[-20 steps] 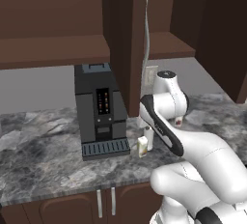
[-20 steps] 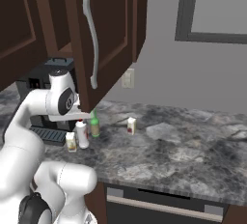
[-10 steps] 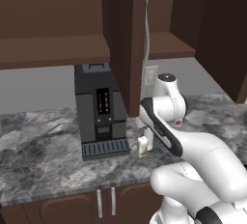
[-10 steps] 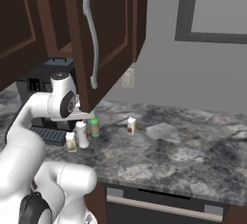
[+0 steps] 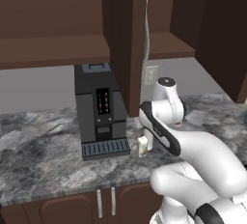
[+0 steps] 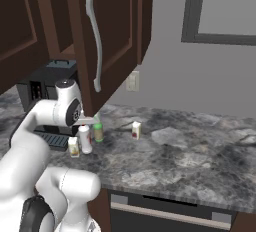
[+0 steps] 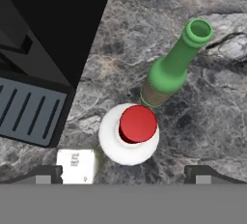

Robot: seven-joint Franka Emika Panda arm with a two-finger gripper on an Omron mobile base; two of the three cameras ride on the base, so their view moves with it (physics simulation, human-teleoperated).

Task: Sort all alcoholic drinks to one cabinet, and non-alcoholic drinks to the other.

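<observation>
My gripper (image 7: 123,174) is open and points down at the granite counter, with nothing between its fingertips (image 7: 44,174). Right under it stands a white bottle with a red cap (image 7: 132,132). The green glass bottle (image 7: 172,66) (image 6: 98,132) stands upright just beyond that one. A cream carton (image 7: 75,165) (image 6: 73,147) (image 5: 142,147) sits beside the white bottle, near the coffee machine. The white carton with a red mark (image 6: 135,130) stands apart, further right. Overhead, the narrower cabinet's door (image 6: 112,36) with the silver handle (image 6: 93,46) hangs open. The wide cabinet's shelf (image 5: 53,50) runs to the left.
A black coffee machine (image 5: 99,109) (image 6: 44,83) (image 7: 43,59) stands on the counter (image 6: 190,161) just left of the bottles. The open door's lower edge hangs close above my wrist. A wall outlet (image 6: 132,81) is behind, and a window (image 6: 222,8) is at the upper right.
The arm has barely shifted over the bottles. The gripper has stayed open, and the bottles and cartons have not moved.
</observation>
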